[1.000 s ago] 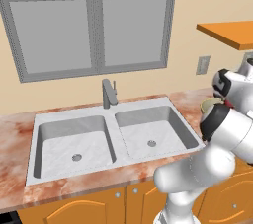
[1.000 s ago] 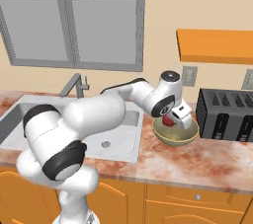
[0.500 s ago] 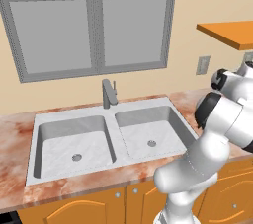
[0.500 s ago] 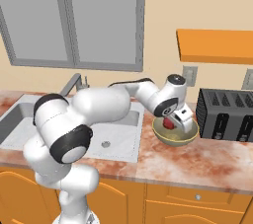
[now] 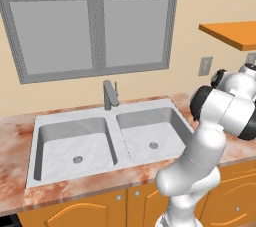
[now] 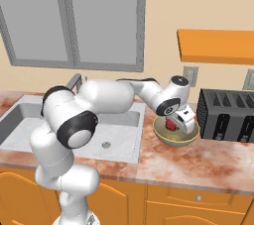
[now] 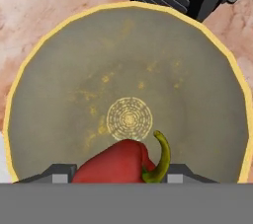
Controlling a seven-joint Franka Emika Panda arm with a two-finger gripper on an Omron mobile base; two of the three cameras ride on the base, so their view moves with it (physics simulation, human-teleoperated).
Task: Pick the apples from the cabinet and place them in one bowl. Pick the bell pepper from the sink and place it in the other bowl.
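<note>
Holding the bell pepper (image 7: 123, 163) over the olive bowl (image 6: 174, 136), gripper (image 6: 174, 124) closed on it, fingers pinching its sides. Pepper hangs just above the bowl's tan floor, near centre, not yet released. Bowl sits on the counter (image 6: 208, 162) between the sink's (image 5: 107, 138) right edge and the black toaster (image 6: 228, 115). Both sink basins bare. Judged: pepper leg nearly done, only the release left. Apples not spotted; cabinet (image 6: 216, 46) interior hidden, second bowl not made out. Apple leg presumably still ahead.
</note>
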